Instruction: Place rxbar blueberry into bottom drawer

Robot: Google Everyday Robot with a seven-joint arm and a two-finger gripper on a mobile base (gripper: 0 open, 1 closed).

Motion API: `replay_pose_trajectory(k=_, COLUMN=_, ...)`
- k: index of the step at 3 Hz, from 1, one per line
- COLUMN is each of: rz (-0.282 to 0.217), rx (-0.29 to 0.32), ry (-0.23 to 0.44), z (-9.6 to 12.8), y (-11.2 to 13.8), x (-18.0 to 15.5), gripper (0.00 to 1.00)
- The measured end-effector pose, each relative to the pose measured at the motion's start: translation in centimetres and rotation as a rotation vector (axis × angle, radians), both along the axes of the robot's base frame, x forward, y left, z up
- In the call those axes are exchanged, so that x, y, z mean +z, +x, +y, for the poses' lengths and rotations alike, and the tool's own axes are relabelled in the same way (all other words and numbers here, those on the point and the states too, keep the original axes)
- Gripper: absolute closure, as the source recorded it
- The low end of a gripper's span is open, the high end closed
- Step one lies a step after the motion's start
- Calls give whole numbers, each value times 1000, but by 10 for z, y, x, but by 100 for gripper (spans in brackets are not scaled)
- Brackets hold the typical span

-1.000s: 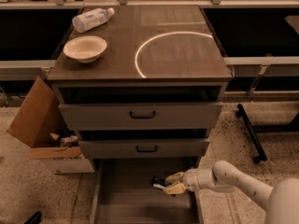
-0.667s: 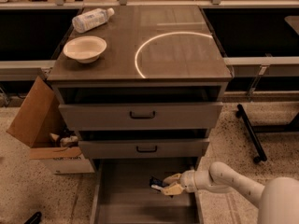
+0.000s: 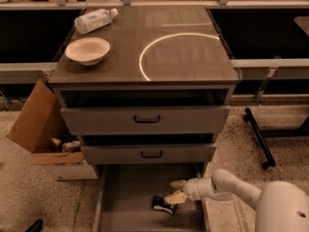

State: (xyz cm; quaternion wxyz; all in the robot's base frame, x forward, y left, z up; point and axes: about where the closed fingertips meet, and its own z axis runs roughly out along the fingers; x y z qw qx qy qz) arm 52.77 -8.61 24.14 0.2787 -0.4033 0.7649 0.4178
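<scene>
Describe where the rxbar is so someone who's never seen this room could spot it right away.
Find the grey cabinet with a bowl and a bottle on top; its bottom drawer is pulled open. The rxbar lies on that drawer's floor, just below and left of the gripper, whose fingers are spread. It is the only small dark packet in the drawer.

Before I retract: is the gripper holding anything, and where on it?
Nothing. The gripper is open over the bottom drawer; the rxbar blueberry lies on the drawer floor beside its lower finger.
</scene>
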Motion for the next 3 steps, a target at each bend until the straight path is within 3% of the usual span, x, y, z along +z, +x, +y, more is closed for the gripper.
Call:
replay_pose_trajectory(k=1, rz=8, rx=-17, ry=10, z=-7, y=0, x=-3, gripper=0)
replay_pose_trajectory(k=2, rz=-16, rx=-61, ry=19, z=-30, y=-2, x=9, gripper=0)
replay_pose_trajectory(k=3, rz=-71, rx=-143, ry=27, z=-81, y=-14, x=41, gripper=0)
